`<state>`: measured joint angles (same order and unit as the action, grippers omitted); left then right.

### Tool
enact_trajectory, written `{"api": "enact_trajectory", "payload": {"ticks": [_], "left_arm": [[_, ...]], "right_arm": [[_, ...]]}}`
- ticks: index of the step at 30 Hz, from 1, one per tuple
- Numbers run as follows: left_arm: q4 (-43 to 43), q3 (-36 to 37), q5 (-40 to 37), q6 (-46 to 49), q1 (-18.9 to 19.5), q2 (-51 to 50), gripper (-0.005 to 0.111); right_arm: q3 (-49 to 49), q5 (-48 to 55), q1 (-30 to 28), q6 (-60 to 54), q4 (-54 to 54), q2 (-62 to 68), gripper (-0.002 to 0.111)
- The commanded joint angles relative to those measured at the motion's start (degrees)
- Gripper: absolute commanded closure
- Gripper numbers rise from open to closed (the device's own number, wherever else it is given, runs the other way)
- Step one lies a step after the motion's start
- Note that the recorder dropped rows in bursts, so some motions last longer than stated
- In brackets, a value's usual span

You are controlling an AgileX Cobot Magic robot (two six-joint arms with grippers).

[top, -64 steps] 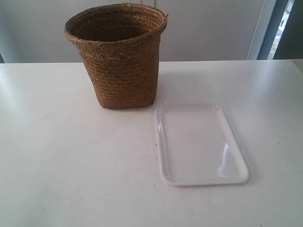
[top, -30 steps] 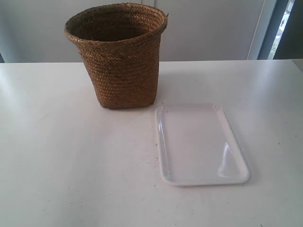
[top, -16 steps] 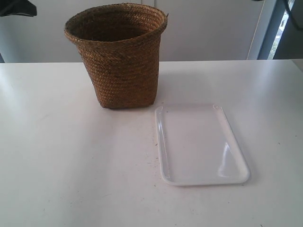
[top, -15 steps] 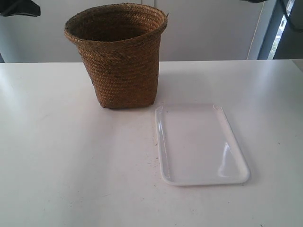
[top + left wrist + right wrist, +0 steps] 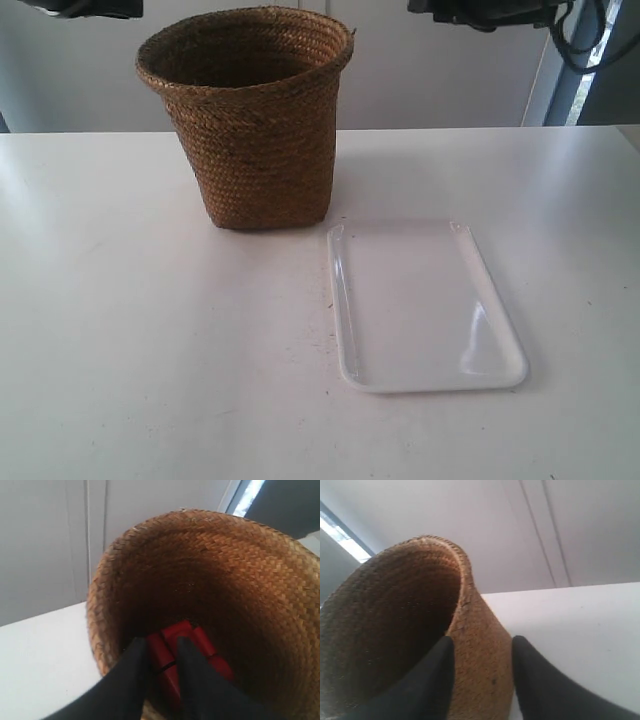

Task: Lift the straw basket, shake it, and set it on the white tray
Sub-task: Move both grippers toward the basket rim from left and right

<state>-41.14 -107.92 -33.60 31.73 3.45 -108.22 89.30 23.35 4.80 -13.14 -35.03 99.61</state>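
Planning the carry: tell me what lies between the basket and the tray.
Nothing: only a short strip of bare table separates basket and tray, per the exterior view.

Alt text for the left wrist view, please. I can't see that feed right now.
Looking down into the straw basket, with red items lying at its bottom. The left pincer is in the foreground, its two black fingers apart and holding nothing. A white table and pale wall lie behind.
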Motion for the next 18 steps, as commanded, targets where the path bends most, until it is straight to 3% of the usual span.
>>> {"api": "enact_trajectory", "payload": {"ticks": [1, 6, 18], "left_arm": [[-0.7, -0.2, 2.5, 0.4, -1.3, -1.2, 0.051], [0.5, -0.2, 4.4, -3.8, -1.3, -2.0, 0.041], [0.9, -0.1, 3.6, -6.9, -1.3, -3.9, 0.041]], "right_arm": [[0.3, 0.1, 1.0, -6.7, -7.4, -0.1, 0.048], [0.3, -1.8, 2.1, -11.3, -7.4, -0.1, 0.033], [0.3, -3.2, 5.3, -12.2, -7.5, 4.8, 0.032]]}}
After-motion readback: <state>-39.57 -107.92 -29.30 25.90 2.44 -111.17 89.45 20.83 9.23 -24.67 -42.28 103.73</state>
